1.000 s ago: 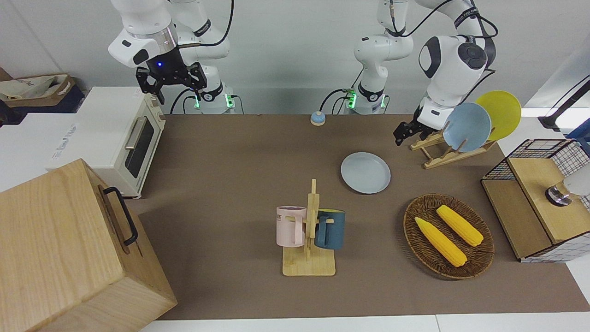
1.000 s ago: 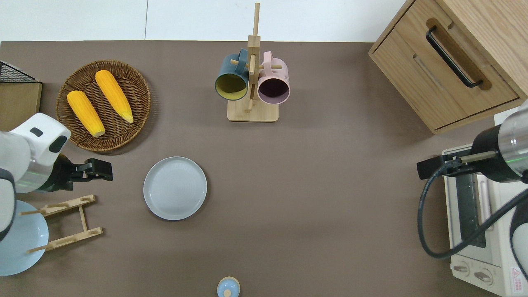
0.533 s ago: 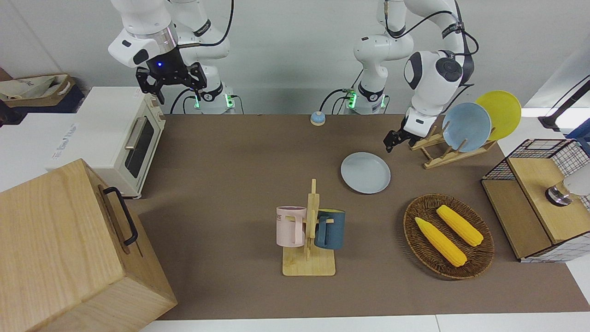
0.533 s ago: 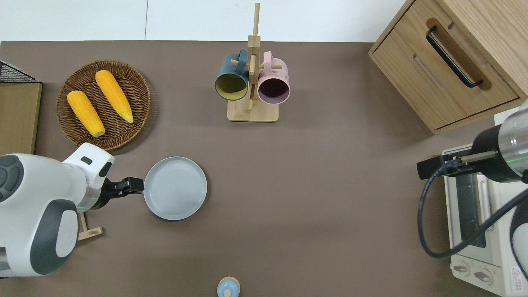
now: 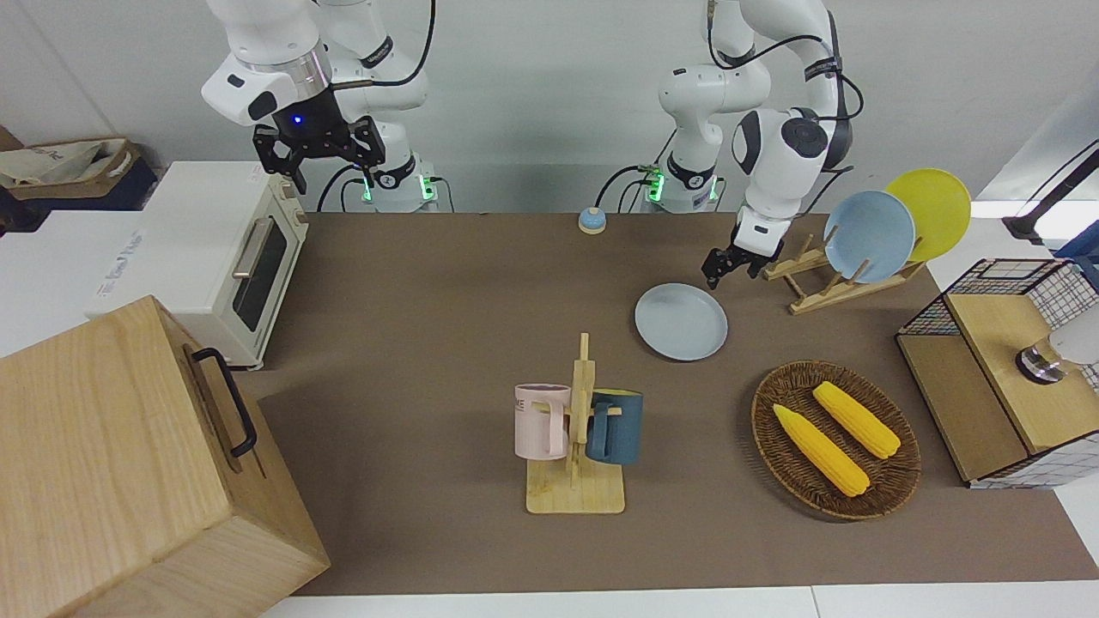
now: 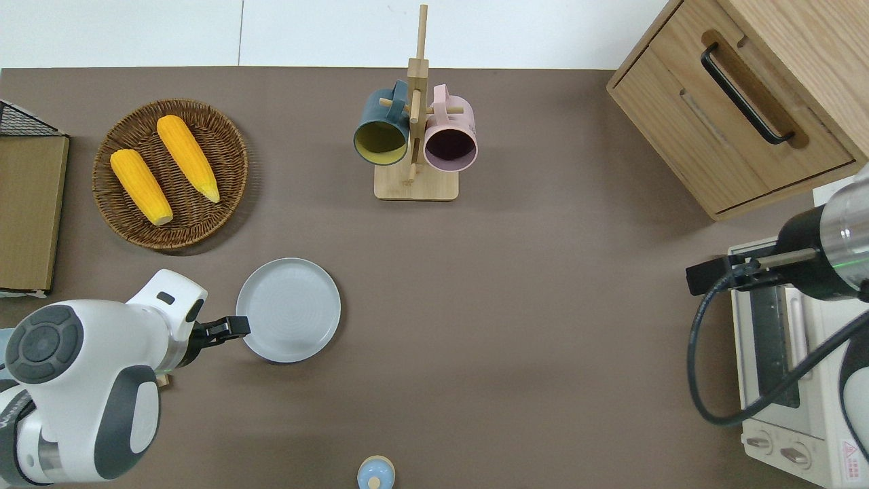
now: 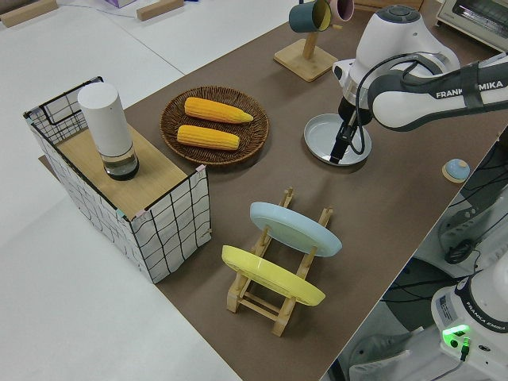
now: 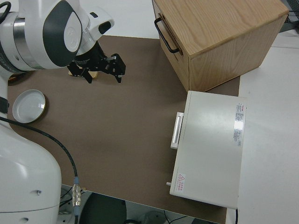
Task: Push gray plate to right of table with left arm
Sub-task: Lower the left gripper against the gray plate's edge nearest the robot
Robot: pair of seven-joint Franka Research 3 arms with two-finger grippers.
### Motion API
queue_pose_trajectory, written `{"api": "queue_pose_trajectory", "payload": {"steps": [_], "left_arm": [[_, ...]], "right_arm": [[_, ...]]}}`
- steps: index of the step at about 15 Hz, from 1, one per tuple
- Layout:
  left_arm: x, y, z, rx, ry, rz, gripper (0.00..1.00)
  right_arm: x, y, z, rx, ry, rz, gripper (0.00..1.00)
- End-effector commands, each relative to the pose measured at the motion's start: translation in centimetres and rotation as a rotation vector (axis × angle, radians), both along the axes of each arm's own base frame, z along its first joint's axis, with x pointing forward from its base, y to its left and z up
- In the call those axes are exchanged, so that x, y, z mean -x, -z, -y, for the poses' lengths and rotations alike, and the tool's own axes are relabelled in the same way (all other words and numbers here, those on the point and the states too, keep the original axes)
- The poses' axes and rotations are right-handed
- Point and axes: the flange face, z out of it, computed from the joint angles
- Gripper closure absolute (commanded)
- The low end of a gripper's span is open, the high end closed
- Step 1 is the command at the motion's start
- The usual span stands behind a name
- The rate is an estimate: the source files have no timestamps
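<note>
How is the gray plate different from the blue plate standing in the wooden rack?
The gray plate lies flat on the table, while the blue plate stands on edge in the wooden rack. The gray plate is a pale, dull bluish-gray; the blue plate is a brighter sky blue. Both are round and plain.

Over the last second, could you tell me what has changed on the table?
The left gripper moved down and slightly toward the gray plate, its tip now over the rim toward the left arm's end. The plate has not shifted. The right arm stays parked; nothing was grasped.
</note>
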Motion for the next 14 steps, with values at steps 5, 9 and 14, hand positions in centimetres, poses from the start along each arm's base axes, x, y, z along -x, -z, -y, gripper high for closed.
{"api": "queue_pose_trajectory", "payload": {"steps": [5, 9, 14], "left_arm": [[1.1, 4.0, 1.2, 0.015, -0.015, 0.045, 0.01], [1.0, 5.5, 1.9, 0.021, -0.013, 0.053, 0.01], [0.8, 6.3, 2.3, 0.027, -0.031, 0.057, 0.02]], "right_arm": [[0.2, -0.4, 0.2, -0.009, 0.006, -0.005, 0.017], [0.2, -0.4, 0.2, -0.009, 0.008, -0.005, 0.017], [0.2, -0.4, 0.2, -0.009, 0.006, -0.005, 0.017]]}}
